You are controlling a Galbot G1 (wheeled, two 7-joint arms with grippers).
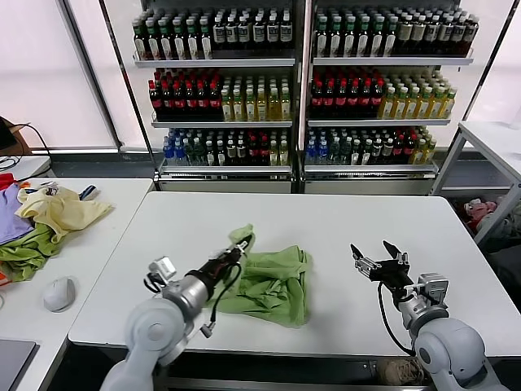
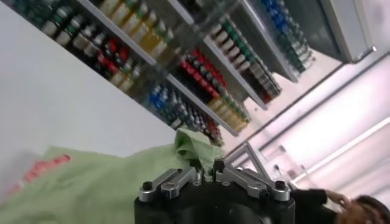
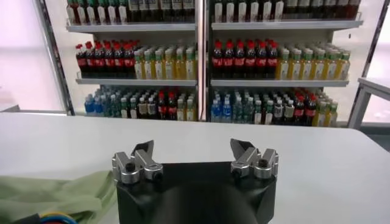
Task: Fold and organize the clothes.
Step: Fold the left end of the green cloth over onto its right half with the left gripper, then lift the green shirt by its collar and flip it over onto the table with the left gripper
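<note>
The clothes, a light green polo shirt (image 1: 273, 283), lie crumpled in the middle of the white table (image 1: 342, 224). My left gripper (image 1: 238, 252) is shut on a fold at the shirt's left side and holds that corner lifted off the table. In the left wrist view the pinched green fabric (image 2: 194, 146) bunches up between the fingertips, with a red print (image 2: 42, 169) showing on the cloth below. To the right of the shirt, apart from it, my right gripper (image 1: 378, 257) hovers open over bare table, and nothing sits between its fingers (image 3: 145, 155).
A side table (image 1: 106, 212) on the left carries a heap of pale yellow (image 1: 61, 210), purple and darker green garments and a grey mouse (image 1: 59, 293). Shelves of bottles (image 1: 301, 81) stand behind the table. Another white table (image 1: 496, 142) stands at the far right.
</note>
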